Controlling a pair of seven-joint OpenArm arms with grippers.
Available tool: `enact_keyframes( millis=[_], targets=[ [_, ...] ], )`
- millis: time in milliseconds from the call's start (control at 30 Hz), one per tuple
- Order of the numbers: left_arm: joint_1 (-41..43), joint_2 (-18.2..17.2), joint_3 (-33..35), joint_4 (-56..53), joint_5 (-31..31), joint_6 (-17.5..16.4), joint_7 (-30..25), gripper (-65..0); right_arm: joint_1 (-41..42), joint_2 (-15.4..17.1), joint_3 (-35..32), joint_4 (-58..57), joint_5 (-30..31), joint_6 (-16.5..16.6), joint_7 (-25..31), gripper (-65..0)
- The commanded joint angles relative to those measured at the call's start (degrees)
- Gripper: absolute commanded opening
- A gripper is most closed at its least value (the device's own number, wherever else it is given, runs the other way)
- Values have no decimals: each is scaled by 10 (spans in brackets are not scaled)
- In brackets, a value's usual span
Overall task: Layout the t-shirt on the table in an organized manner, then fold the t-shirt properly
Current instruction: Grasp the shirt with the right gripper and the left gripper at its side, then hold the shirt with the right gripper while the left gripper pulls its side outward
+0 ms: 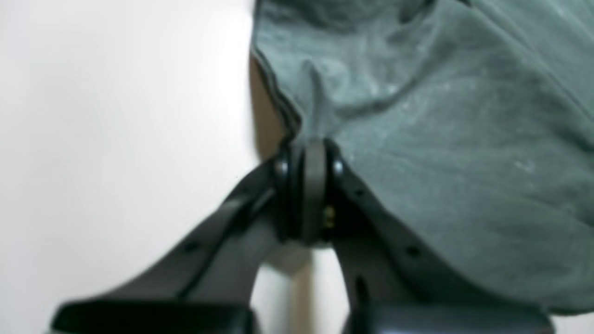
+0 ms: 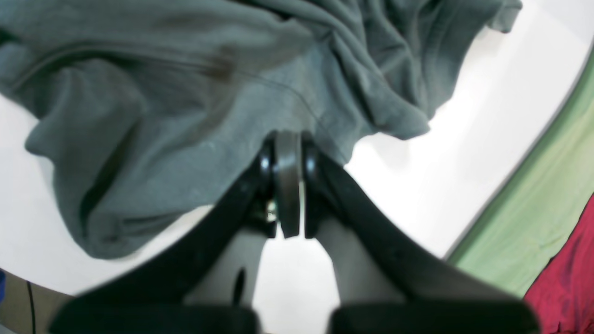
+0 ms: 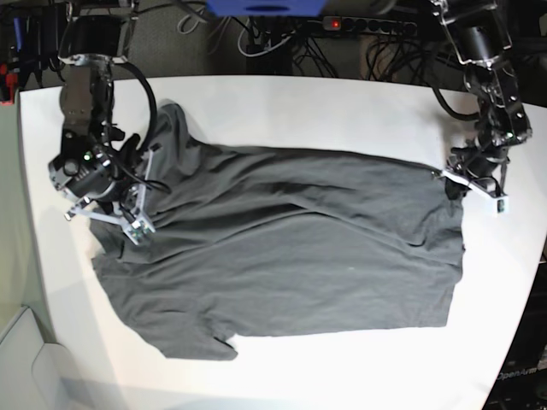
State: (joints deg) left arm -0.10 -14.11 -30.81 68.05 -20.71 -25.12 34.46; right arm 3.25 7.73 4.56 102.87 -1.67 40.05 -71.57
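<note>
Nearby, green and red cloth (image 2: 547, 222) borders the table (image 2: 464, 153).

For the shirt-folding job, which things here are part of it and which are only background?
Part of the job:
t-shirt, spread out but rumpled
table
left gripper, shut on the shirt's edge
right gripper, shut and empty above the shirt

Background:
power strip and cables behind the table
green cloth and red cloth beyond the table edge

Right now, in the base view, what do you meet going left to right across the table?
Bare table → right gripper shut and empty above the shirt's left part → t-shirt spread across the middle → left gripper shut on its far edge.
</note>
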Motion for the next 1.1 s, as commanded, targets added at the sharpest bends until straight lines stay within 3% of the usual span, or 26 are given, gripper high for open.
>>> enact_keyframes(
  millis=[0,133,267,400,467,600,733,933,1067],
  targets=[
    [3,-5,-4,14,5,1,45,-637,10,3,1,10,-1,-1,6,-650],
    [8,-4,-19,122,5,2,161,-648,10,4,1,10,-1,-1,6,-650],
    [-5,25,-105,253,9,2,297,-648,11,4,1,10,0,-1,6,-650],
    [-63,46,-150,315,11,4,386,-648,12,3,1,10,0,-1,6,-650],
    [-92,57,-150,315,30,19,400,-648,12,-1,1,10,0,-1,6,-650],
    [-147,118,-150,268,103,149,374,-648,13,-13,1,10,0,-1,6,-650],
    [-160,163,-138,239,122,238,323,-648,11,-21,1,10,-1,-1,6,-650],
    [-158,180,-16,176,121,390,181,-646,9,-27,1,10,-2,-1,6,-650],
    [-159,176,47,108,121,438,146,-632,8,-27,1,10,-2,-1,3,-650]
  ],
)
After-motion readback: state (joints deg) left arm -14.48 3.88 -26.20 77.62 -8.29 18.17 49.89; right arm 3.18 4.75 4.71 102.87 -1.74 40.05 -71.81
